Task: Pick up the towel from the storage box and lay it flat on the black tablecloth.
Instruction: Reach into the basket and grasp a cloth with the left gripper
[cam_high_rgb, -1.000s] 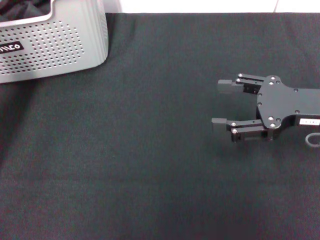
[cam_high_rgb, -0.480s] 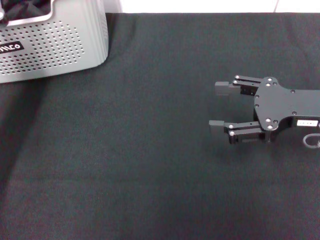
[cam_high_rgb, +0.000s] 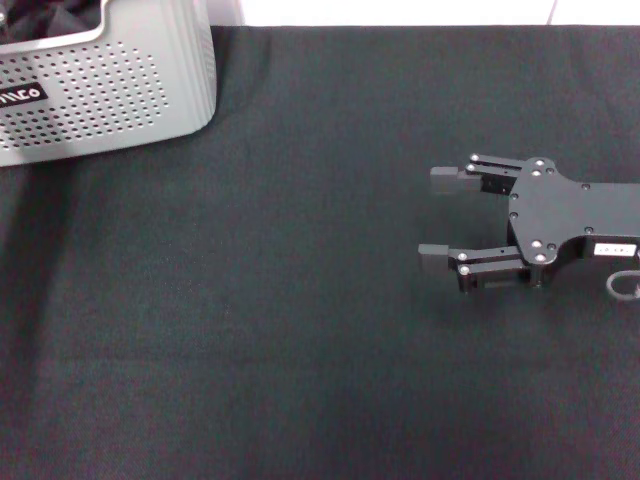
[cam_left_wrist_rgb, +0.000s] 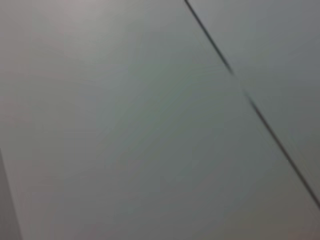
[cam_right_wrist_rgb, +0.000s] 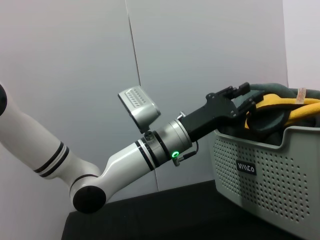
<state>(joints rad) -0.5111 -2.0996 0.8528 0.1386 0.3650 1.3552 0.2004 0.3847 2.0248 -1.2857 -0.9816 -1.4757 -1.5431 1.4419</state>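
The light grey perforated storage box (cam_high_rgb: 110, 90) stands at the far left corner of the black tablecloth (cam_high_rgb: 280, 300). In the right wrist view my left arm reaches over the box (cam_right_wrist_rgb: 270, 165). There my left gripper (cam_right_wrist_rgb: 251, 106) is opening at a bunched fold of the towel (cam_right_wrist_rgb: 282, 102), which is yellow-orange and grey-green and rises above the rim. My right gripper (cam_high_rgb: 436, 215) hovers well above the cloth at the right, open and empty, its fingers pointing toward the box.
A pale wall panel with a dark seam (cam_left_wrist_rgb: 250, 100) fills the left wrist view. The tablecloth's far edge meets a white surface (cam_high_rgb: 400, 12). Black cloth stretches between the box and my right gripper.
My right gripper has drifted slightly nearer and toward the left. Dark shapes inside the box's top corner have shifted.
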